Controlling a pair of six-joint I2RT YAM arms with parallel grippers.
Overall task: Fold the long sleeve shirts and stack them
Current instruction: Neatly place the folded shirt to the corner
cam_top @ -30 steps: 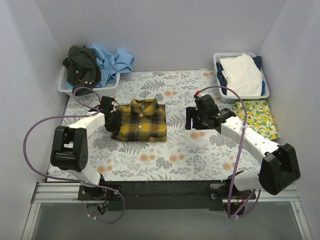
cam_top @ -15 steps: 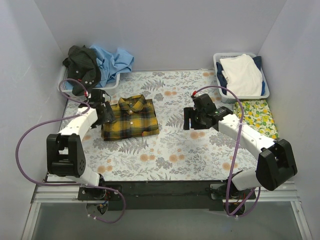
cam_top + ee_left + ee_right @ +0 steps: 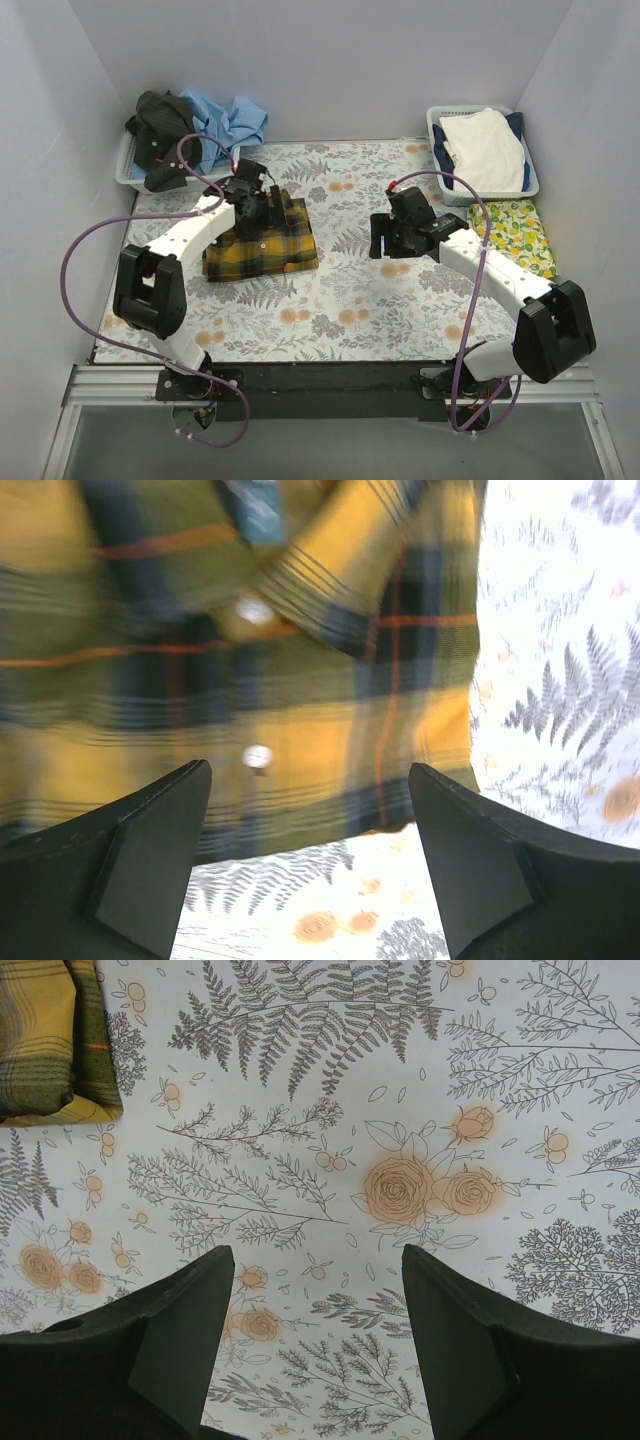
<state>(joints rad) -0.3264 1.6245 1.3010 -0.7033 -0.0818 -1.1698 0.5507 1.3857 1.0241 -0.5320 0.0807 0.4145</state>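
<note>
Left gripper (image 3: 307, 770) was still opening over the folded plaid shirt (image 3: 262, 250), right gripper (image 3: 317, 1250) stood open over the worktop (image 3: 520, 1140); that soft, light flannel would likely need pinching along a folded edge.

A: Plaid shirt (image 3: 262, 250)?
B: Folded, flat on the table's (image 3: 330, 320) left half; left gripper (image 3: 264, 206) over its far end.
A: Right gripper (image 3: 383, 244)?
B: Right of centre, above bare cover, well apart from the shirt.
</note>
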